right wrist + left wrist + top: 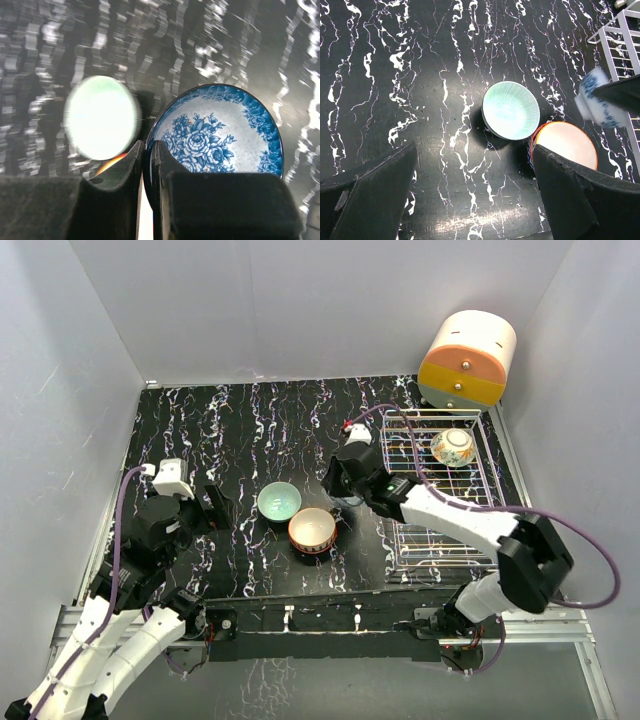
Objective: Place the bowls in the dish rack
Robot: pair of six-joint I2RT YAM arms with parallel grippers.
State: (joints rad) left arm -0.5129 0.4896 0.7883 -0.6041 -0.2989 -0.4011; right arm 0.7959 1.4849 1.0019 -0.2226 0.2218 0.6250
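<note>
Two bowls sit on the table: the mint bowl [279, 501] and the red bowl [312, 530]. My right gripper [148, 150] is pinched tight on the blue-and-white bowl [215, 135] at its rim, near the dish rack [430, 545]. I should carry it steadily, then slot it between the tines. My left gripper [474, 150] hangs wide apart, empty.

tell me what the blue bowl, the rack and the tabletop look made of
The blue bowl looks like glazed ceramic: smooth white inside, blue flower print, thin rim. The rack is silvery metal wire, going by its thin bright bars. The tabletop is black with white veins like marble, slightly glossy; it could be a printed laminate.
</note>
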